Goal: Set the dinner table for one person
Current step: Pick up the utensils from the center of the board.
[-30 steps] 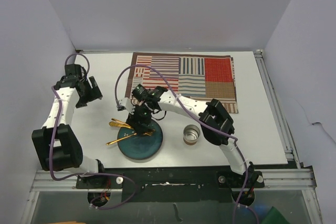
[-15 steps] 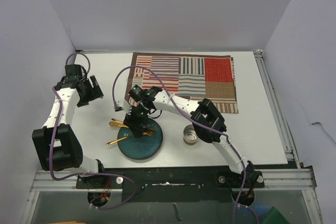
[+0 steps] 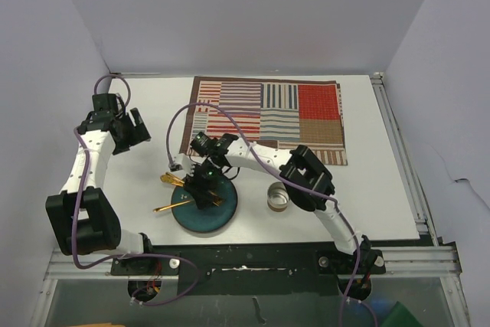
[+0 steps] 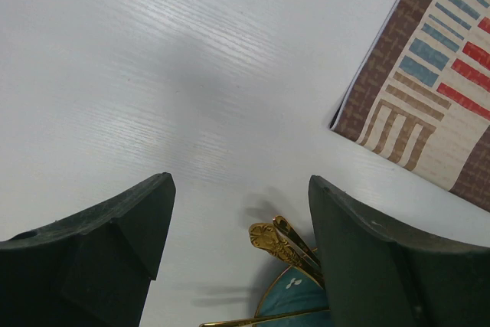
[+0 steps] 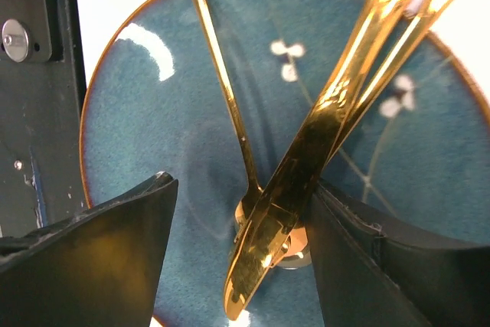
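My right claw (image 5: 241, 189) hangs low over the blue plate (image 5: 138, 120), jaws partly spread and straddling the crossed gold cutlery (image 5: 337, 105) lying on it (the right finger is close beside one piece, the left finger clear of them), so nothing is clamped. My left claw (image 4: 239, 204) gapes wide and holds nothing, above the bare white dinner table (image 4: 153, 51), which fills the upper left of its view. The striped placemat (image 4: 429, 89) fills the upper right corner there. Overhead, the plate sits lower centre, with a metal cup (image 3: 279, 197) just to its right.
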